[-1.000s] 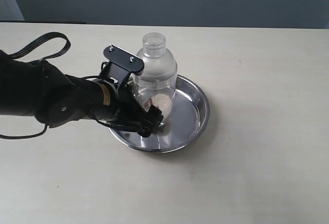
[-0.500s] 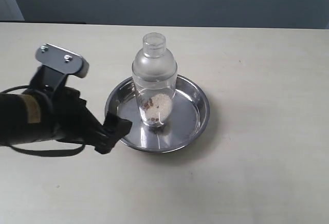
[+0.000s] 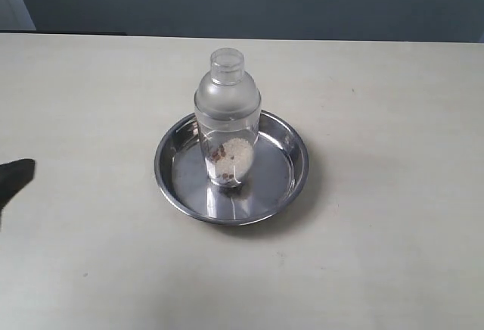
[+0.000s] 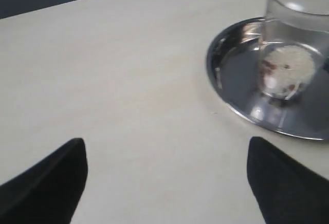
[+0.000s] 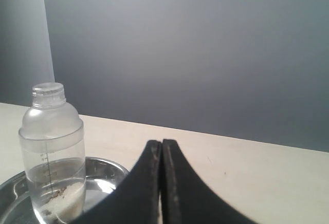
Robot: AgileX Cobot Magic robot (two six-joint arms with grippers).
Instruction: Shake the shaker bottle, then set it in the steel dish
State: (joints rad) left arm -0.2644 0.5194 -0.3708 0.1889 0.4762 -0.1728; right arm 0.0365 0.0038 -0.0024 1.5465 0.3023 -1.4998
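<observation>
The shaker bottle stands upright inside the steel dish, brown and whitish grains at its bottom; nothing holds it. The left wrist view shows the bottle and the dish off to one side. My left gripper is open, its two dark fingers wide apart over bare table, well away from the dish. In the exterior view only a dark tip of it shows at the left edge. My right gripper is shut, empty, with the bottle and dish beyond it.
A pale beige table carries the dish. A grey-blue wall stands behind the table's far edge.
My left gripper closed a little and drew back to the left until almost out of the exterior view. The bottle stayed upright in the dish.
</observation>
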